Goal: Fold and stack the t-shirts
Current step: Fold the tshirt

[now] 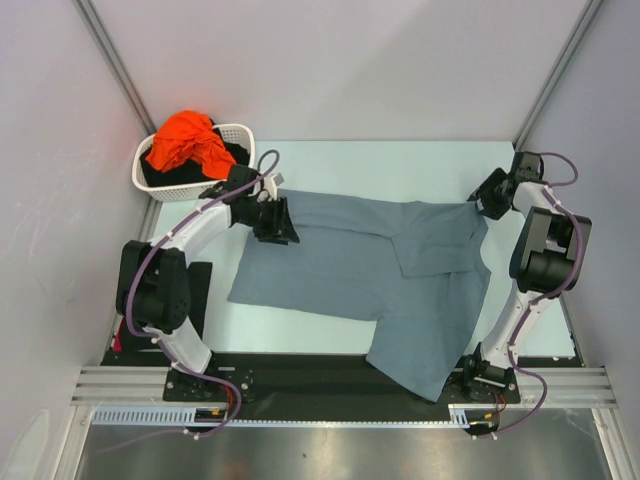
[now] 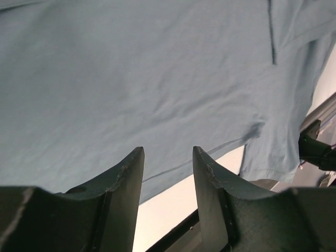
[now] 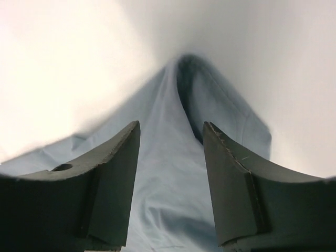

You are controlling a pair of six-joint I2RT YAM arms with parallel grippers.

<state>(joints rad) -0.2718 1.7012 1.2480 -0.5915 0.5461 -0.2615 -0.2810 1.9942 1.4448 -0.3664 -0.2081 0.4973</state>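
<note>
Grey-blue t-shirt (image 1: 340,265) laid out across the table (image 1: 400,160).
Left gripper (image 2: 168,149) and right gripper (image 3: 171,123) are held part open at its far corners, nothing gripped.

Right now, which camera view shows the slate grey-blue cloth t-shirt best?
The top external view: the slate grey-blue cloth t-shirt lies spread out there, nearly its whole outline visible. The left wrist view shows only a broad stretch with a hem edge; the right wrist view, a blurred ridge of cloth.

No legible text or labels
</note>
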